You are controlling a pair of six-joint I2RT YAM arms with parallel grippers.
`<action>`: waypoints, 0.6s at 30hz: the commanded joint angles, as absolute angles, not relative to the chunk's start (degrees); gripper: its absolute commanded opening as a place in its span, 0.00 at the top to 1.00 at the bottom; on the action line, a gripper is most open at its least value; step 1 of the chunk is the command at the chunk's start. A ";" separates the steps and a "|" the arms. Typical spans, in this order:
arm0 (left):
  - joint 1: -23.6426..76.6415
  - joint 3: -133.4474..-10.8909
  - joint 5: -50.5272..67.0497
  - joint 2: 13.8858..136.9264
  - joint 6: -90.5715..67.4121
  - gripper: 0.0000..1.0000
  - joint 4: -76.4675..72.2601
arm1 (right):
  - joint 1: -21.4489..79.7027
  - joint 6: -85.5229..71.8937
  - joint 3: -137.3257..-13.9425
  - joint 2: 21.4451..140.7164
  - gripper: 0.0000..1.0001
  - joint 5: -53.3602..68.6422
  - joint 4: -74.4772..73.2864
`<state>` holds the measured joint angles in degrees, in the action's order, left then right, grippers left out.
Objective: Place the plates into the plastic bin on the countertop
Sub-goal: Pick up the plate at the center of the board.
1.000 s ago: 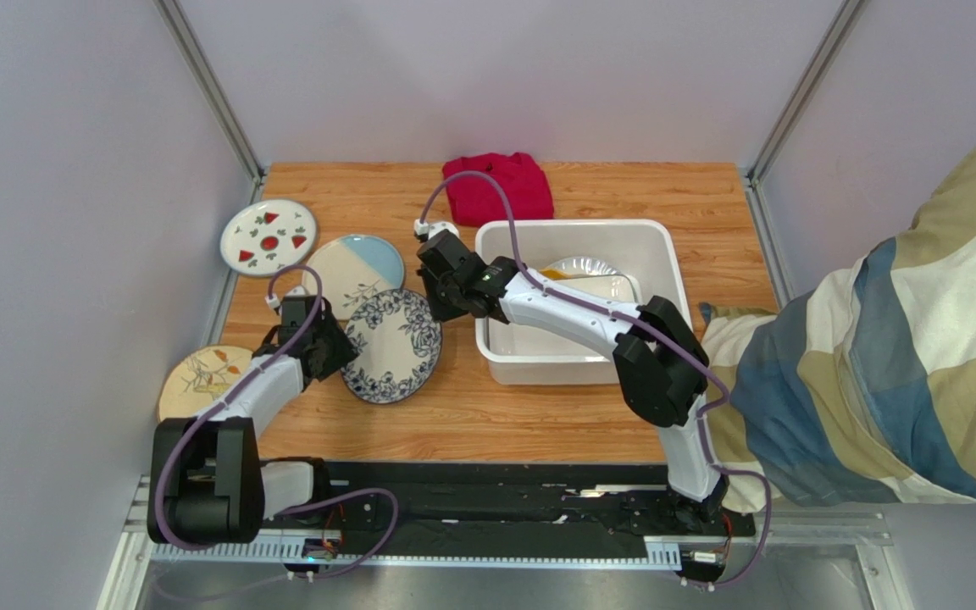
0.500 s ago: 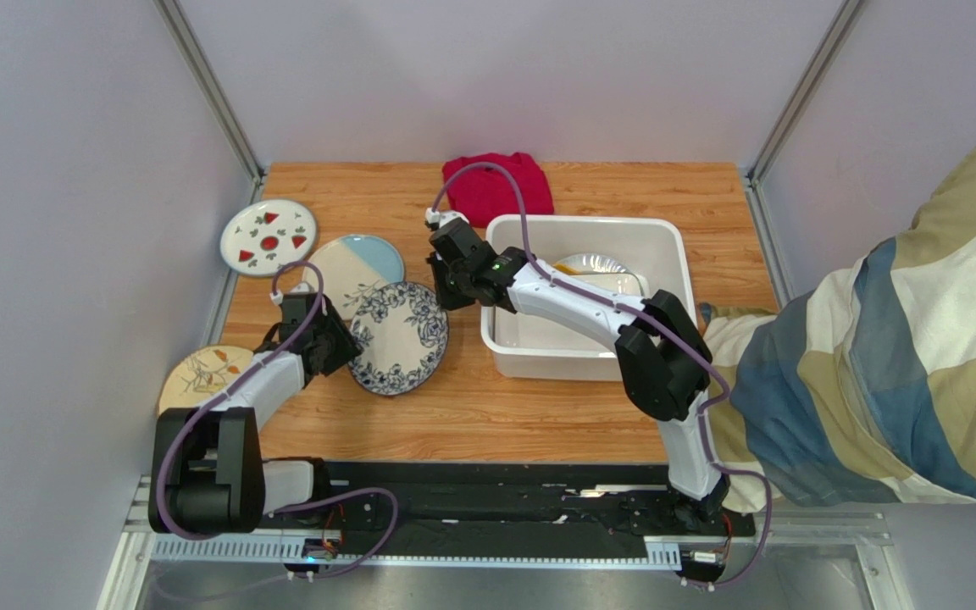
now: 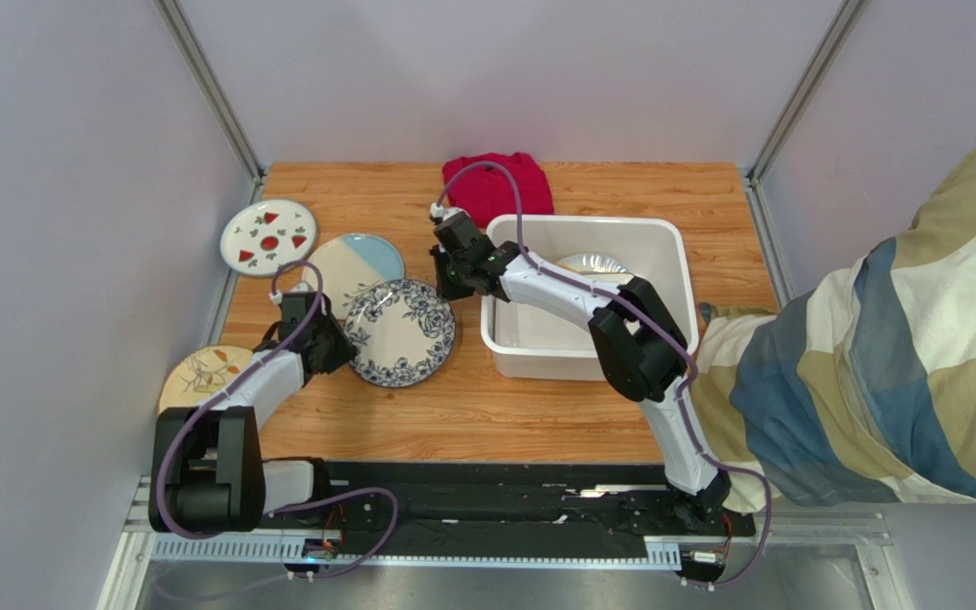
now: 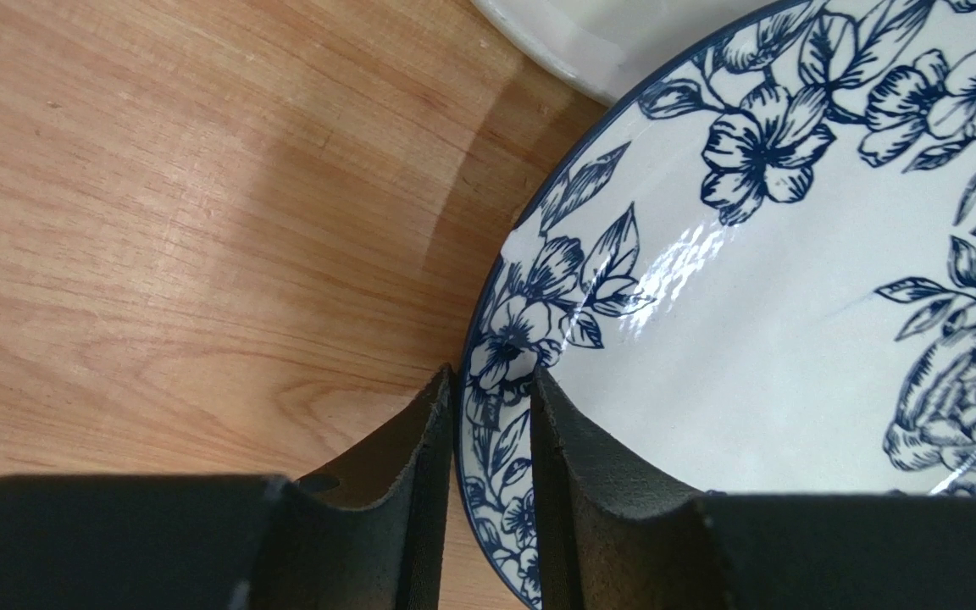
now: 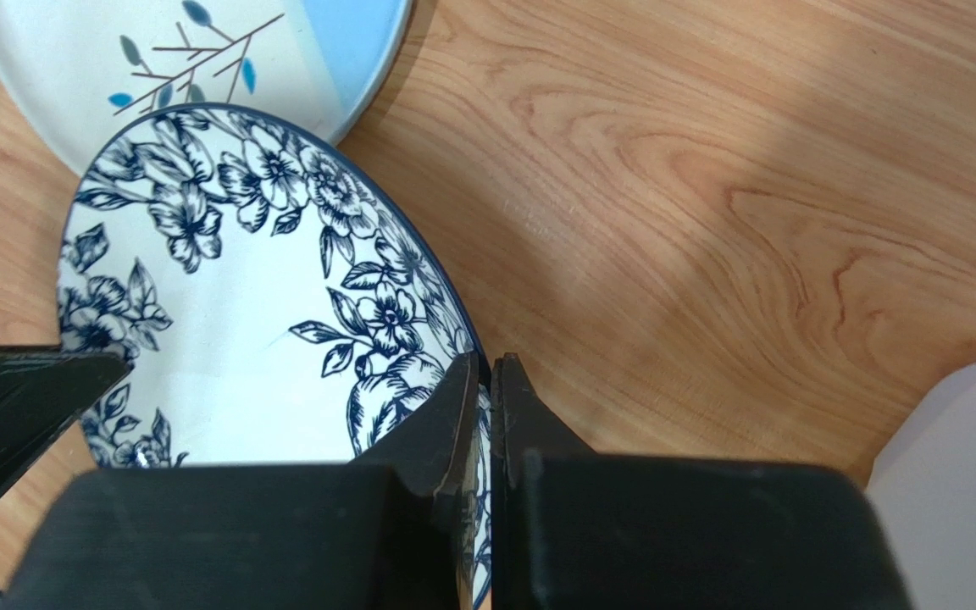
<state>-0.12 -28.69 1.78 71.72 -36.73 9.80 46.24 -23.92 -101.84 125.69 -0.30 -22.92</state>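
Note:
The blue floral plate (image 3: pixel 402 333) lies on the countertop (image 3: pixel 633 191) left of the plastic bin (image 3: pixel 582 225), with its right edge raised a little. My right gripper (image 5: pixel 484 375) is shut on that plate's right rim (image 5: pixel 264 292). My left gripper (image 4: pixel 491 394) stands open by a narrow gap, straddling the plate's left rim (image 4: pixel 761 254). From above, the left gripper (image 3: pixel 332 343) and right gripper (image 3: pixel 451 282) sit at opposite sides of the plate. The bin holds other plates (image 3: pixel 589 266), partly hidden by the right arm.
A strawberry-print plate (image 3: pixel 268 237), a cream-and-blue plate (image 3: pixel 360 267) and a cream leaf-sprig plate (image 3: pixel 200 378) lie to the left. A folded red cloth (image 3: pixel 496 184) sits at the back. A patterned cloth (image 3: pixel 888 343) is at the right edge.
The blue floral plate has shifted right, toward the bin, with the right gripper on it. The bin slid slightly right. The left gripper's fingers have narrowed around the plate's left rim.

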 commanded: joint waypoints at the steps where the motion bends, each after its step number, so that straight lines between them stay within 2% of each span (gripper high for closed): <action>1: 0.61 -29.36 5.27 73.21 -36.74 0.69 10.37 | 48.96 -26.37 -105.99 129.19 0.97 8.08 -19.95; 7: 0.53 -29.53 5.10 73.39 -36.83 0.69 10.46 | 48.34 -25.58 -110.03 133.15 0.90 10.36 -23.02; 13: 0.53 -29.53 5.01 73.39 -36.83 0.71 10.63 | 47.81 -22.07 -113.38 136.49 0.78 13.09 -27.51; 18: 0.61 -29.62 5.10 73.48 -36.83 0.71 10.72 | 47.64 -17.68 -115.49 138.07 0.64 16.16 -31.55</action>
<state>-0.16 -29.65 2.09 71.75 -36.77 10.94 44.99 -20.58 -113.25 135.26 4.93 -27.44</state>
